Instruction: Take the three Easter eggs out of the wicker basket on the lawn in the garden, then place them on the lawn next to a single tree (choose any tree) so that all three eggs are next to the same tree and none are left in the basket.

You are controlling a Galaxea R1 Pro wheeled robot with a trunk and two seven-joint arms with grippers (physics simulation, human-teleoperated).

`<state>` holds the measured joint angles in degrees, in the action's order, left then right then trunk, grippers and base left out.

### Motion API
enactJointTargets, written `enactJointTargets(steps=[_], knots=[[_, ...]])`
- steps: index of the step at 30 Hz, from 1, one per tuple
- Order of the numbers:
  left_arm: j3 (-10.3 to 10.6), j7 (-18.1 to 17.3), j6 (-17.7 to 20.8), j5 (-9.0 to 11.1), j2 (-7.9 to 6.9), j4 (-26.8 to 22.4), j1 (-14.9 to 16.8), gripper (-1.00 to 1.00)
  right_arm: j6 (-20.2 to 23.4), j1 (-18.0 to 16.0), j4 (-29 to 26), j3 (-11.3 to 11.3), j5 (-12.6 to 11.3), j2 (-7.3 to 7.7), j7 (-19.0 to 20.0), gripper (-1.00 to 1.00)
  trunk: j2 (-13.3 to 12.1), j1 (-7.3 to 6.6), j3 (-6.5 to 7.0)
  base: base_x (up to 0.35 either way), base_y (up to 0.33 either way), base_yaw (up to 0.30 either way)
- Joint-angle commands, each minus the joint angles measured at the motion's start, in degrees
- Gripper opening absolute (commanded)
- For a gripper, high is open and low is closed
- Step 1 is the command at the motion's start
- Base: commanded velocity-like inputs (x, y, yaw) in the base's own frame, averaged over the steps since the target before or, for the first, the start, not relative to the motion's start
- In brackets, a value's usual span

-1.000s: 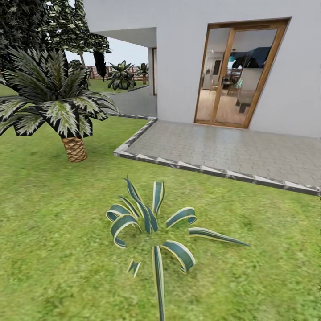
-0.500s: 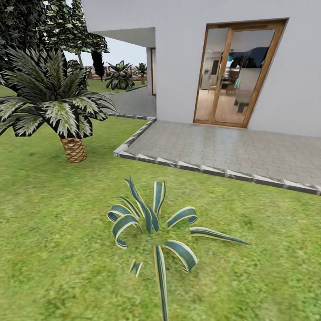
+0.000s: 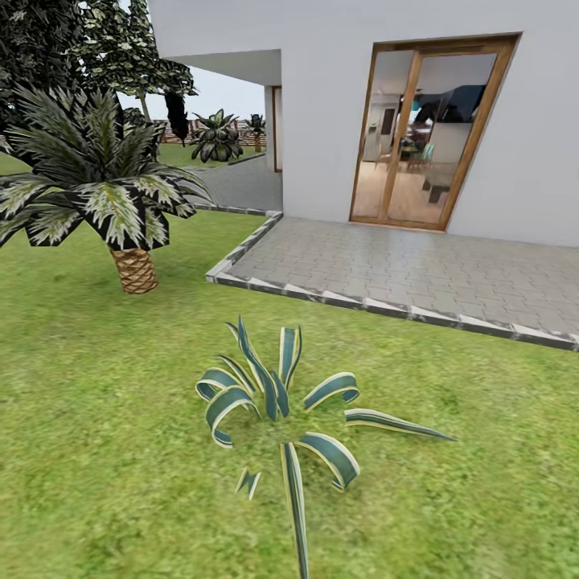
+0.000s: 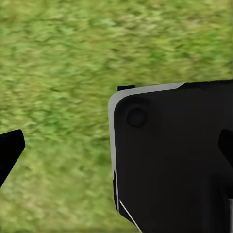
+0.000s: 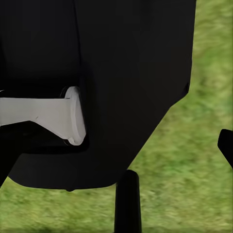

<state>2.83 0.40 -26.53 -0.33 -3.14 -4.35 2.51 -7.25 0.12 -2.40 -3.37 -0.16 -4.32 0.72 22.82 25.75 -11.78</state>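
The Easter eggs and the wicker basket are out of view, but trees are in view. The lawn (image 3: 96, 386) spreads wide and green across the garden in the head view. In the left wrist view my left gripper (image 4: 116, 155) is open, its black fingertips (image 4: 10, 148) far apart at the picture's edges over grass, with a black part of my body (image 4: 174, 160) between them. My right gripper (image 5: 116, 155) is also open and holds nothing, with one fingertip (image 5: 226, 145) showing over grass beside a black body part (image 5: 121, 73).
A striped spiky plant (image 3: 277, 402) grows in the grass straight ahead. A short palm with a scaly trunk (image 3: 135, 269) stands to the left. Grey paving (image 3: 402, 269) with a raised kerb lies ahead on the right, before the white house and its glass door (image 3: 426, 133).
The whole head view has slid very slightly to the right, so the camera has moved a little. Nothing in the garden has moved.
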Motion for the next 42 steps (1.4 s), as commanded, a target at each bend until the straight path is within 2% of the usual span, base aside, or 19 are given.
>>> enactJointTargets(steps=[1,26,33,38,39,42], knots=[[0.25,0.04,-0.19,-0.02,-0.02,0.04,0.04,1.00,-0.13,0.02,-0.06,-0.33,-0.02,-0.01,0.07,1.00,0.10,0.03,-0.09,-0.001,0.024,-0.019],[0.25,0.04,-0.19,-0.02,-0.02,0.04,0.04,1.00,-0.22,-0.04,-0.72,-0.87,-0.01,-0.01,-0.42,1.00,0.10,0.03,-0.09,0.000,0.023,-0.021],[0.25,0.04,-0.19,-0.02,-0.02,0.04,0.04,1.00,0.46,-0.21,-6.23,-0.98,-0.15,-0.04,-0.58,1.00,0.10,0.03,-0.09,0.000,0.000,0.000],[0.25,0.04,-0.19,-0.02,-0.02,0.04,0.04,1.00,5.26,-0.25,-12.52,-1.01,-0.18,-0.02,-0.48,1.00,0.10,0.03,-0.09,0.000,0.000,0.000],[0.25,0.04,-0.19,-0.02,-0.02,0.04,0.04,1.00,8.22,-0.17,-15.44,-1.08,-0.19,-0.01,-0.40,1.00,0.10,0.03,-0.09,0.000,0.000,0.000],[0.25,0.04,-0.19,-0.02,-0.02,0.04,0.04,1.00,12.69,0.08,-20.23,-1.47,-0.19,0.00,-0.30,1.00,0.10,0.03,-0.09,0.000,0.000,0.000]])
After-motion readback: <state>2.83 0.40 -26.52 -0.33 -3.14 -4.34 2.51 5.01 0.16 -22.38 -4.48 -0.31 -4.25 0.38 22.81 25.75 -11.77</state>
